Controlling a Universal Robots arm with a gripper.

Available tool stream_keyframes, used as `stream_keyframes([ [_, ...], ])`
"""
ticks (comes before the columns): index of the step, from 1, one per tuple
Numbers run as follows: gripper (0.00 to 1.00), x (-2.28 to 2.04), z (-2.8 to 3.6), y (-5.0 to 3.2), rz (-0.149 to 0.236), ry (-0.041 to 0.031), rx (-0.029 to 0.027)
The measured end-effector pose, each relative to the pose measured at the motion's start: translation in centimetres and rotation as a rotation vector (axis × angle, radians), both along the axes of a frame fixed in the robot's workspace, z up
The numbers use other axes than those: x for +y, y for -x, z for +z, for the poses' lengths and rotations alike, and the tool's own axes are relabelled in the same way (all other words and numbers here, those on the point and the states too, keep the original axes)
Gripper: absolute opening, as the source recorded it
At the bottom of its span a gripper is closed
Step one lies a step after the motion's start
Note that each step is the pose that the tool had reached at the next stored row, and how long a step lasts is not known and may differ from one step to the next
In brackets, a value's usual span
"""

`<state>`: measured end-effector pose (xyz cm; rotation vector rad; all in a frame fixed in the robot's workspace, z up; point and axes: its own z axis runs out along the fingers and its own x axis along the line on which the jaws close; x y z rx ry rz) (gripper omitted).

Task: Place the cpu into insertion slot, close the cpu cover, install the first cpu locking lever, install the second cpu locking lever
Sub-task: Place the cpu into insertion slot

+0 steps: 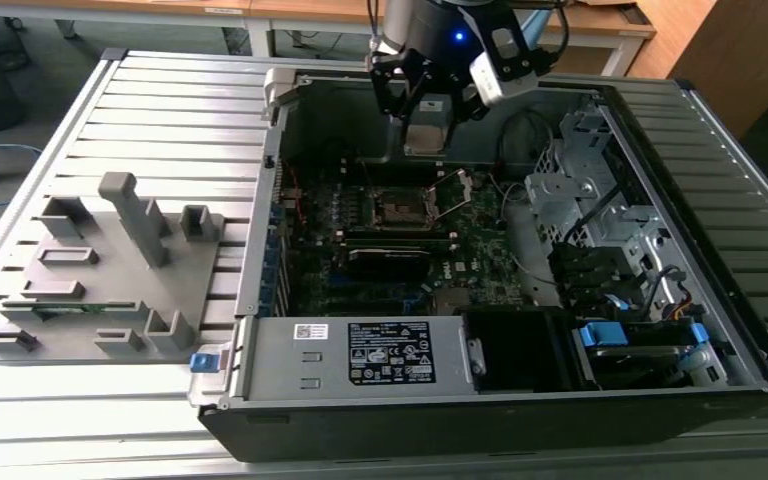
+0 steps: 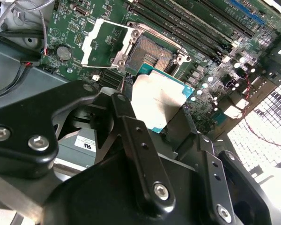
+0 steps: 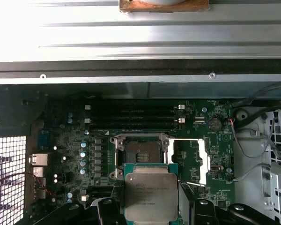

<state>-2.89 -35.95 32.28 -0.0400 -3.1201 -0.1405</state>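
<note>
The black two-finger gripper [image 3: 152, 208] is clenched on the cpu [image 3: 151, 190], a small flat square chip w/ grey metal top and green edge, one finger on each side. The cpu hangs above the board, just beside the insertion slot [image 3: 141, 153], a square dark socket w/ silver rim, and is not yet in it. The cpu cover [image 3: 205, 161], a thin silver frame plate w/ a window, lies flipped open next to the slot.

Risk, in my judgement: if the chip comes down tilted or shifted, a corner can meet the rim and socket contacts may bend. The grip is at the edges only, so it may slip.

Hard to see: the contact btw. fingers and chip sides is partly hidden, and I cannot tell the chip's corner mark.
</note>
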Motion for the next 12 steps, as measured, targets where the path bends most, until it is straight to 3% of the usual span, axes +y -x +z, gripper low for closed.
stream_keyframes([
  [12,0.54,0.0,-0.25,0.0,0.0,0.0005,0.0002],
])
